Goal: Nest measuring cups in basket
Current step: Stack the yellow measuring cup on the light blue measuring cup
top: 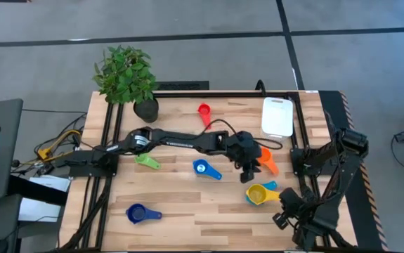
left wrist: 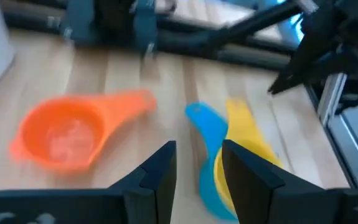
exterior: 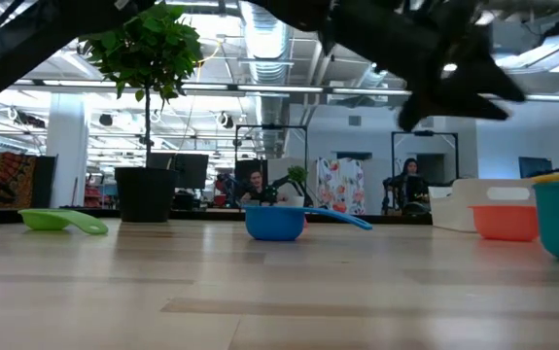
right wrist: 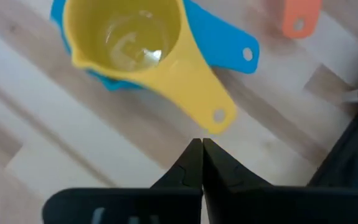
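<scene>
a leafy potted plant [top: 126,76] in a dark pot [top: 146,109] stands at the far left part of the wooden table [top: 187,211]. cables [top: 54,144] trail off the table's left edge. in the low view, people [exterior: 410,181] sit in the room behind.

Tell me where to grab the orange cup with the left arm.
Grip the orange cup by its flat handle, coming straight down from above with the left gripper. The cup sits upright on the table, mouth up, and the handle sticks out sideways clear of the yellow cup, thin enough for the slightly open fingers. The bowl looks too wide.
</scene>
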`<state>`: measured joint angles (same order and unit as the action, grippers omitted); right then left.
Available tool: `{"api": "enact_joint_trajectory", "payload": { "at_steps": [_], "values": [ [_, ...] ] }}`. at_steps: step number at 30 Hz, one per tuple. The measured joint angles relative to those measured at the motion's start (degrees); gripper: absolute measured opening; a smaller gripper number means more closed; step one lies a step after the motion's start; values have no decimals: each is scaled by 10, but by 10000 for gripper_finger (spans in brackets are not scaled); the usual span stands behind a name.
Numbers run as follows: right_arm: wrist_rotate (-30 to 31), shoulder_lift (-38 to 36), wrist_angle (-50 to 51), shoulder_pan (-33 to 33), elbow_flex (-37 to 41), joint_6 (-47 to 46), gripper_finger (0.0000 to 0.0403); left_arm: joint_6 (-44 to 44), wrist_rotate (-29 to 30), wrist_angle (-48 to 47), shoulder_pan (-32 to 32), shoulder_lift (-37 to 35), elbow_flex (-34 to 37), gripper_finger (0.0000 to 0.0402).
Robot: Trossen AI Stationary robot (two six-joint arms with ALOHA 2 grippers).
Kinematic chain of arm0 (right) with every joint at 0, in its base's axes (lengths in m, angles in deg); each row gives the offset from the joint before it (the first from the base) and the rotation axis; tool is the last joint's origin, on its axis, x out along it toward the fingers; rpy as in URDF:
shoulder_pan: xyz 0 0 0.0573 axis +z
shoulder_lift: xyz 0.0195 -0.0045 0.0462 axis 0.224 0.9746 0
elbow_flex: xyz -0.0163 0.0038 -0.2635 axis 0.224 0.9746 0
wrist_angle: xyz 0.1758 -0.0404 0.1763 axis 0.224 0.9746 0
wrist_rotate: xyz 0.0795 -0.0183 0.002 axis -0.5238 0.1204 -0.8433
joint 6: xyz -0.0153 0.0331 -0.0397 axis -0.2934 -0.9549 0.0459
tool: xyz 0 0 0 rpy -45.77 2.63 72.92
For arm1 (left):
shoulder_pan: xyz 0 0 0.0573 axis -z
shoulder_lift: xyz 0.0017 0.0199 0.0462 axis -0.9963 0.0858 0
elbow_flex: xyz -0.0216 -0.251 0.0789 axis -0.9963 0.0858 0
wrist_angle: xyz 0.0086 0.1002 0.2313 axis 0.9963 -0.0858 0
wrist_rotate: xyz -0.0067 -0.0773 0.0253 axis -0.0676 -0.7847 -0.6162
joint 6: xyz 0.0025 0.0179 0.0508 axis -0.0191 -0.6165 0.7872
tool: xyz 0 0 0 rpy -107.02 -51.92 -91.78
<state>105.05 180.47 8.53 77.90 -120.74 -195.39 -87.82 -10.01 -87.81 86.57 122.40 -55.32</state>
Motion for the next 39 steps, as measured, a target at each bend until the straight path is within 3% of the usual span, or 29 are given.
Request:
{"api": "enact_joint_trajectory", "payload": {
  "at_steps": [10, 17, 25, 39],
  "values": [
    [10, -2, -54, 14, 20, -27, 9, -43, 4, 37, 7, 60, 1, 116],
    [-16, -2, -227, -38, 85, -45, 9, -83, 24, 60, -2, 72, 1, 116],
    [-20, -2, -175, -40, 87, -39, 9, -48, 66, 78, 0, 83, 0, 116],
    [-22, -4, -147, -47, 86, -29, 10, -113, 13, 107, 1, 123, 1, 116]
  ]
}}
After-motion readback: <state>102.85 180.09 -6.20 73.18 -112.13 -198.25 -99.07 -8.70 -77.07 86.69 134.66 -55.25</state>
